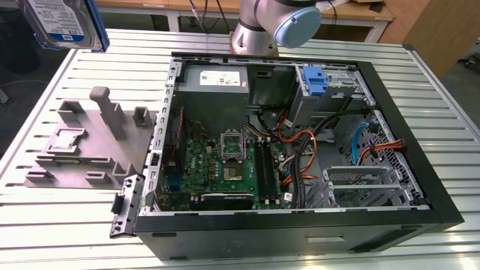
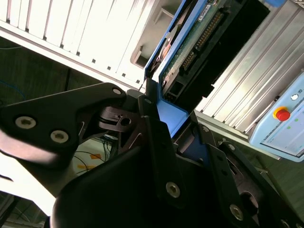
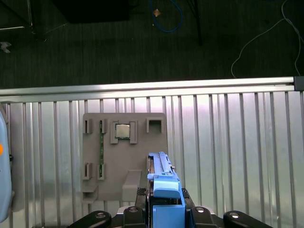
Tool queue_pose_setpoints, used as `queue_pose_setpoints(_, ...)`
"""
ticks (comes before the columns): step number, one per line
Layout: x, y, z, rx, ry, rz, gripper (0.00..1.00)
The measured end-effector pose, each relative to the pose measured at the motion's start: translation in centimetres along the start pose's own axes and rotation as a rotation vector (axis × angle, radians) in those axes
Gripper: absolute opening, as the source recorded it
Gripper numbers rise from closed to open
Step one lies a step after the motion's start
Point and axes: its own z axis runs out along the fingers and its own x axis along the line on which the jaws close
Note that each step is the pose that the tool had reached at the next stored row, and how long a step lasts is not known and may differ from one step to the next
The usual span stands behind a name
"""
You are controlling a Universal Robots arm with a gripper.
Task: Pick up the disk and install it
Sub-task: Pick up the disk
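Note:
The disk (image 1: 64, 22), a silver-grey drive with a white-and-blue label in a bright blue bracket, hangs high in the air at the exterior view's upper left, above the table's far left corner. In the second wrist view my gripper (image 2: 175, 124) is shut on the disk (image 2: 190, 42), its black fingers (image 2: 151, 124) clamping the blue bracket's end. The first wrist view shows the disk (image 3: 161, 178) edge-on between the fingers of the gripper (image 3: 165, 211), held over the slatted table beside the grey fixture plate (image 3: 124, 156).
An open computer case (image 1: 420, 169) lies on the slatted metal table (image 1: 90, 242), with a motherboard, cables and a drive bay holding a blue clip (image 1: 318, 79). A grey fixture plate (image 1: 82, 146) stands left of it. The arm's base (image 1: 274, 25) is behind the case. A pendant with a red button (image 2: 282, 115) sits nearby.

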Motion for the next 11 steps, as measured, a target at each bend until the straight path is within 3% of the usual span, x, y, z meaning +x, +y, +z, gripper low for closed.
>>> queue_pose_setpoints(11,-0.02,-0.24,-0.01,0.0000,0.0000,0.000,0.36)
